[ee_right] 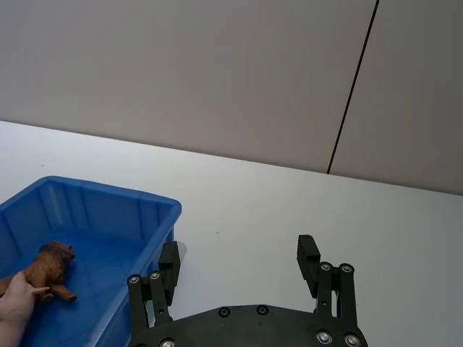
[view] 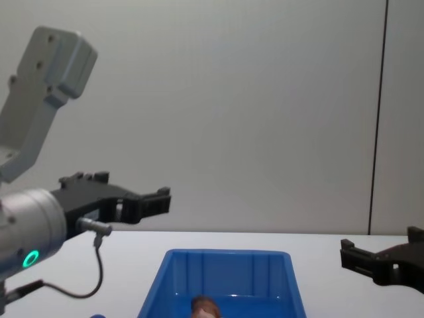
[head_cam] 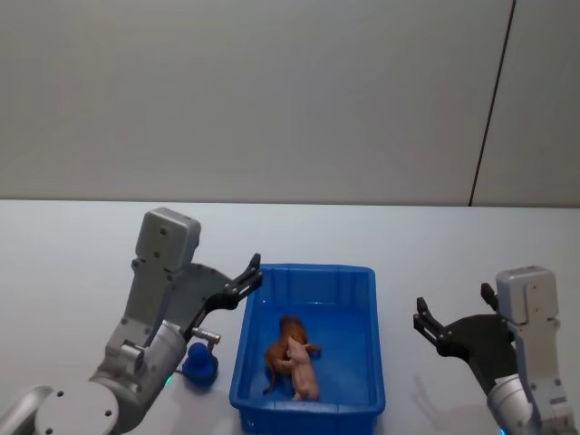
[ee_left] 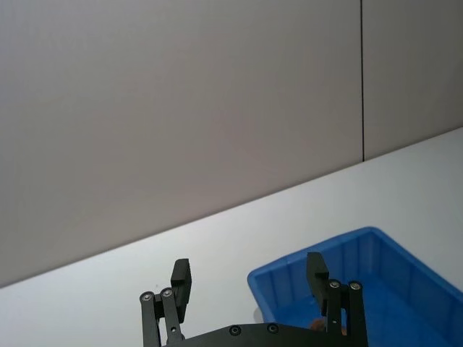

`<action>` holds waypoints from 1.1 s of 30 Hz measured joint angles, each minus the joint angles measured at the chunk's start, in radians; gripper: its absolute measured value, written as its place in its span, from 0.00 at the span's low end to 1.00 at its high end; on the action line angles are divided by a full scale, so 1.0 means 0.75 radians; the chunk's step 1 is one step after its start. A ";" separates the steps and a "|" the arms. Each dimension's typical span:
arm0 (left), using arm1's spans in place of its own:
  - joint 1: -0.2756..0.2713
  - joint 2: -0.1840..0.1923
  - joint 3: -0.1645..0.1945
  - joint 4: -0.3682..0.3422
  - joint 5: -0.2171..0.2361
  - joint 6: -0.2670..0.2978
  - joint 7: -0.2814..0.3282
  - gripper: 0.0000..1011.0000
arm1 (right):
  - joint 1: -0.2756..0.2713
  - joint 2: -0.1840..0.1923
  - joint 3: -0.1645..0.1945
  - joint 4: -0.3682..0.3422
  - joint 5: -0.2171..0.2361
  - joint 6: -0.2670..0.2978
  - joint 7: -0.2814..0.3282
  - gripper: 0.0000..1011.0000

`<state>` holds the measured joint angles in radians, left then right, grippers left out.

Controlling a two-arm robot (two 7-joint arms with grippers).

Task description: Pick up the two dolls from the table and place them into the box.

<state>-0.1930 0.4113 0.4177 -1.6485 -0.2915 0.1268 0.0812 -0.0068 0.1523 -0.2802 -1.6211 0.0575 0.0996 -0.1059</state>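
inside the box [head_cam: 308, 415], toward its near end, found both dolls lying together on the floor: reddish-brown doll [head_cam: 285, 346] and pale pink doll [head_cam: 306, 381], touching. noted left gripper [head_cam: 248, 279] raised near the box's far-left corner, fingers spread, holding nothing. noted right gripper [head_cam: 456, 306] above the table [head_cam: 72, 245], to the right of the box and apart from it, likewise spread and bare. judged the dolls light, small and probably rubbery, with thin legs likely to slip out of a pinch. would advise closing across the torso if re-gripping. rated placement as apparently complete.
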 joint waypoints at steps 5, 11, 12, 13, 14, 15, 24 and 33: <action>0.016 0.017 -0.015 0.009 -0.029 0.057 0.015 0.99 | -0.001 0.001 0.001 -0.001 0.001 0.000 -0.002 0.99; 0.028 0.033 -0.029 0.035 -0.047 0.099 0.015 0.99 | -0.002 0.001 0.002 -0.002 0.001 0.000 -0.003 0.99; 0.030 0.035 -0.030 0.037 -0.050 0.105 0.014 0.99 | -0.002 0.002 0.002 -0.002 0.001 0.000 -0.003 0.99; 0.032 0.039 -0.033 0.048 -0.054 0.114 0.011 0.99 | -0.002 0.002 0.002 -0.002 0.001 0.000 -0.003 0.99; 0.033 0.042 -0.037 0.057 -0.057 0.125 0.005 0.99 | -0.003 0.002 0.002 -0.003 0.001 0.000 -0.003 0.99; 0.034 0.044 -0.039 0.063 -0.059 0.129 0.001 0.99 | -0.003 0.002 0.002 -0.003 0.001 0.000 -0.004 0.99; 0.033 0.055 -0.054 0.126 -0.067 0.175 -0.051 0.99 | -0.004 0.003 0.002 -0.003 0.001 0.000 -0.005 0.99; 0.004 0.050 -0.064 0.197 -0.058 0.217 -0.122 0.99 | -0.004 0.003 0.002 -0.003 0.001 0.000 -0.005 0.99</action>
<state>-0.1897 0.4489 0.3699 -1.5008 -0.3349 0.2891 -0.0104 -0.0098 0.1544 -0.2786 -1.6237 0.0585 0.0995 -0.1096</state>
